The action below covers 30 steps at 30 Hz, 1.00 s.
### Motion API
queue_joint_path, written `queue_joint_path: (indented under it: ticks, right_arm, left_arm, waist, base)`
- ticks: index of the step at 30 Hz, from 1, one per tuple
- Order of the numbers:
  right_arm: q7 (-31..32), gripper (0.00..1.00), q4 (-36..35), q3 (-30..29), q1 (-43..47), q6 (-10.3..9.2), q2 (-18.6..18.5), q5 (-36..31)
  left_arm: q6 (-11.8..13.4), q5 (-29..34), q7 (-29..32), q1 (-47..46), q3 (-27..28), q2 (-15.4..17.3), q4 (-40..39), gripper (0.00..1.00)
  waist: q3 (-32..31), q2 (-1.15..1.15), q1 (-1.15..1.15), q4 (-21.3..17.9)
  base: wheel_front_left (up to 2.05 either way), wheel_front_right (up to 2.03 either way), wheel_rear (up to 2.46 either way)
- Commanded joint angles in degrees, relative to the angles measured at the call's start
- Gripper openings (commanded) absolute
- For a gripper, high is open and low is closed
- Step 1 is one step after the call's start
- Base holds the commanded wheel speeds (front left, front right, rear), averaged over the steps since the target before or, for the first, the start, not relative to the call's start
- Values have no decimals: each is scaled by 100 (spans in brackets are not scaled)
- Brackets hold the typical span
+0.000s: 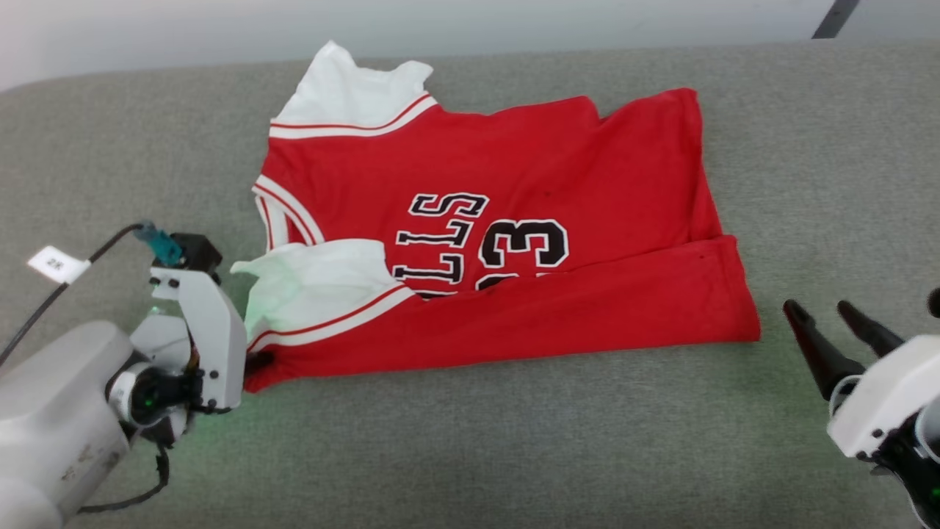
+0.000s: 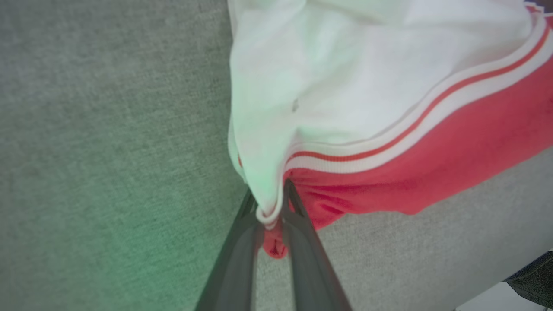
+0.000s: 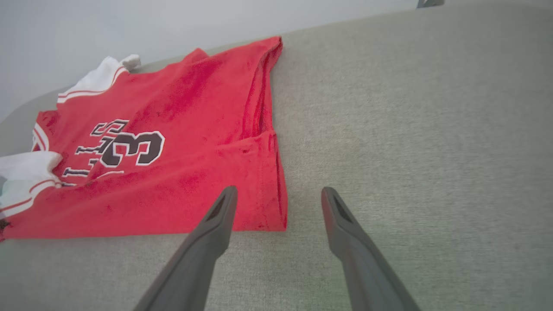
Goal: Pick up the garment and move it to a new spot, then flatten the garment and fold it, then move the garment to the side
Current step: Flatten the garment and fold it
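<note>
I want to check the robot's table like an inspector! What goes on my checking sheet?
Surface: grey fabric-covered table, flat.
Job's things: garment, red with white sleeve ends, lies on the table, its near edge folded over part of the printed number.
Clutter: nothing seen.
Grippers: left gripper is shut, pinching the garment's corner by a white sleeve end; right gripper is open, holding nothing, beside the garment's other end.
Cables: black cable with a white tag runs to the left arm.
Surroundings: pale wall behind the table.
</note>
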Motion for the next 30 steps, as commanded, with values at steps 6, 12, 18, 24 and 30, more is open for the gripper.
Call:
queue_joint_path:
  ticks: [6, 12, 18, 24, 30]
  right_arm:
    - [333, 100, 941, 270, -562, -2, -222, -43]
    - [582, 100, 1834, 486, -1036, -2, -353, -93]
    - [769, 100, 2563, 745, -1267, -3, -409, -189]
    - [960, 0, 3086, 1178, -1375, -3, -579, -190]
    - [915, 0, 3070, 1167, -1433, -5, -811, -51]
  left_arm:
    - [-65, 109, -29, -76, -67, -313, 40, 0]
    - [-78, 178, -58, -165, -74, -406, 73, 0]
    - [-95, 191, -87, -196, -72, -477, 120, 0]
    - [-128, 194, -86, -210, -73, -527, 217, 0]
    - [-142, 52, 21, -180, 4, -356, 211, 0]
  waist:
    - [182, 0, 0, 274]
    - [320, 0, 0, 466]
    - [399, 0, 0, 563]
    - [411, 0, 0, 612]
    - [274, 0, 0, 596]
  base:
    - [0, 0, 0]
    - [0, 0, 0]
    - [0, 0, 0]
    - [0, 0, 0]
    - [0, 0, 0]
